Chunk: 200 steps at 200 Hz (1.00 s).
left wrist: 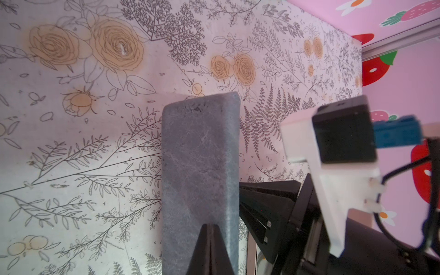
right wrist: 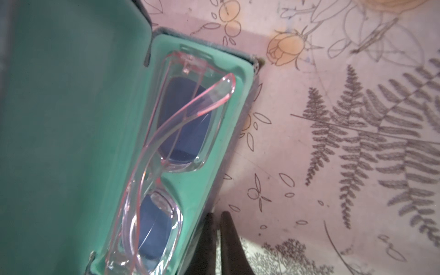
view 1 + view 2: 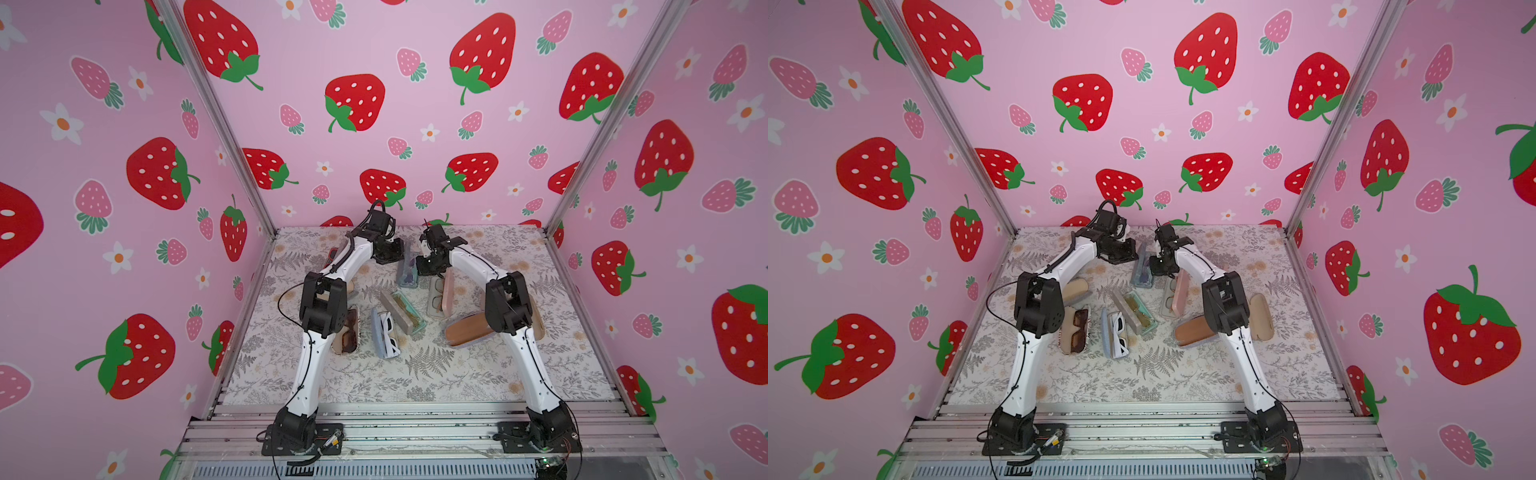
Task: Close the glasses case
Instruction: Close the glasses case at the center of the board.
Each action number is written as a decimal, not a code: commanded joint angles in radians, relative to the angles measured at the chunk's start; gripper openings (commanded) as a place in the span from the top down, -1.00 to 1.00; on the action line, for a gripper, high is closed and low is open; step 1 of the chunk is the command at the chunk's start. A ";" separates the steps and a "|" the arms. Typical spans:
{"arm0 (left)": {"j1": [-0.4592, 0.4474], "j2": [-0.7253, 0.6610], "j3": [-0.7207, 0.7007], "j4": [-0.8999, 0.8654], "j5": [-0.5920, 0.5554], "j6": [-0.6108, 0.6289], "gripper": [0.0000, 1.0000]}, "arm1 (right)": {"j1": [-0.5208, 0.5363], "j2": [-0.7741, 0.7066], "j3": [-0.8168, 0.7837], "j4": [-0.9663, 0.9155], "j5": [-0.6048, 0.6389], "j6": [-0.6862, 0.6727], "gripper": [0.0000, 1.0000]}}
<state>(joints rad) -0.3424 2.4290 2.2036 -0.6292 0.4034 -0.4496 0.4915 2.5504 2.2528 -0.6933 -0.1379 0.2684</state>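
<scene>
Grey outside and green inside, one glasses case (image 3: pixel 1144 270) lies open at the far middle of the tabletop (image 3: pixel 1183 374). Its long side runs from near to far. Its lid (image 1: pixel 200 154) stands up. One pair of pink glasses (image 2: pixel 181 133) lies inside. At least seven other cases (image 3: pixel 1192 330) lie around it. The left gripper (image 1: pixel 210 228) is pressed together at the lid's outside. The right gripper (image 2: pixel 217 221) is almost pressed together, holds nothing, and sits just beside the case's edge.

Left tool (image 1: pixel 209 226), right tool (image 2: pixel 216 214): jaws together; arms outstretched
</scene>
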 commanded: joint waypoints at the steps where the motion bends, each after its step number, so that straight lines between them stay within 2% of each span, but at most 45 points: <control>1: -0.021 0.030 0.041 -0.026 0.016 0.002 1.00 | 0.001 0.031 0.027 -0.028 -0.046 0.000 0.80; 86: -0.048 0.087 0.088 -0.045 0.007 -0.001 1.00 | 0.001 0.034 0.032 -0.024 -0.086 -0.006 0.79; 200: -0.054 0.119 0.084 -0.047 -0.011 -0.003 1.00 | -0.001 0.027 0.028 -0.014 -0.099 0.000 0.75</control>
<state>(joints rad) -0.3748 2.4947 2.2757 -0.6281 0.3981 -0.4503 0.4808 2.5530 2.2562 -0.7029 -0.1867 0.2684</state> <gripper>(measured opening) 0.047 0.120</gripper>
